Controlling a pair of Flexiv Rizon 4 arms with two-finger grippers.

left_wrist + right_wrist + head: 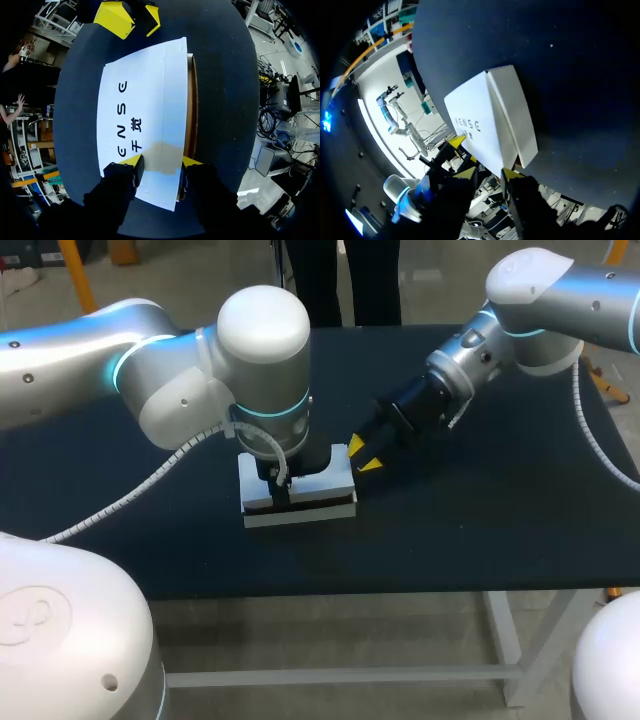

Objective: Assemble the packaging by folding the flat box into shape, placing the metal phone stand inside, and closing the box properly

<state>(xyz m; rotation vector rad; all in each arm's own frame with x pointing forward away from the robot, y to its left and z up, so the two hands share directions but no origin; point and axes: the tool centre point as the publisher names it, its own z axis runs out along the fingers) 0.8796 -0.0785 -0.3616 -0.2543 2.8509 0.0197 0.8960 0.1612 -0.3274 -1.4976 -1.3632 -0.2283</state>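
A white box (298, 502) with black print lies flat on the dark table, lid down; a brown cardboard edge (190, 110) shows along one long side. No phone stand is in view. My left gripper (161, 162) stands over the box's near end, open, one yellow tip above the white top (145, 100) and the other at the brown edge. In the head view the left wrist (265, 370) hides only the middle of it. My right gripper (362, 456) is at the box's other end, open, with a corner of the box (495, 120) reaching between its tips (489, 173).
The dark table (480, 530) has bare surface to the right of the box and in front of it. Its front edge runs close below the box in the head view. Both arms crowd the box from above and from the right.
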